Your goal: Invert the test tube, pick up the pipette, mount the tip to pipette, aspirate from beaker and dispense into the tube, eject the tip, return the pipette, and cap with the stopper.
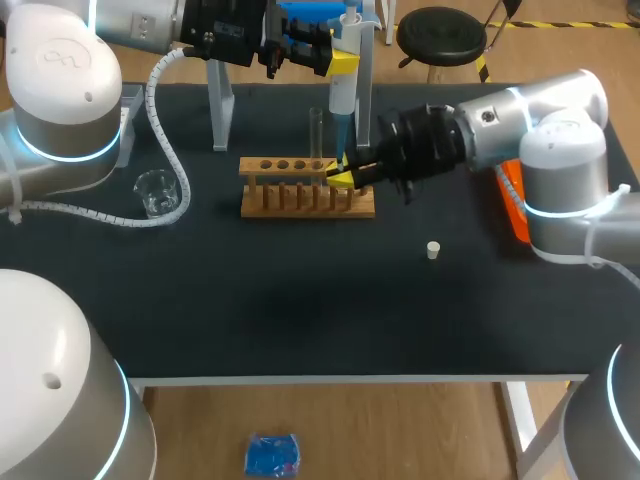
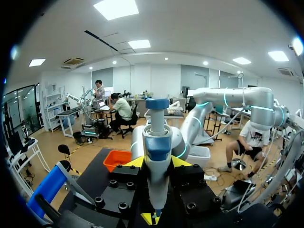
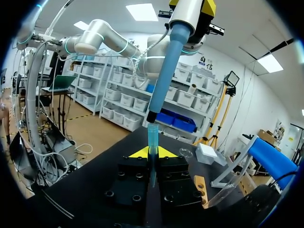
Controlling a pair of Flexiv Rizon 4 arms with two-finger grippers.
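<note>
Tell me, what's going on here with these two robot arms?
The robot is fitting a blue tip onto a pipette. The left claw grips the pipette upright over the wooden rack; the right claw holds the tip straight under its nozzle, lined up but not visibly pushed on yet. A test tube stands in the rack, the beaker sits on the left arm's side, and the white stopper lies alone on the table, so filling and capping remain.
</note>
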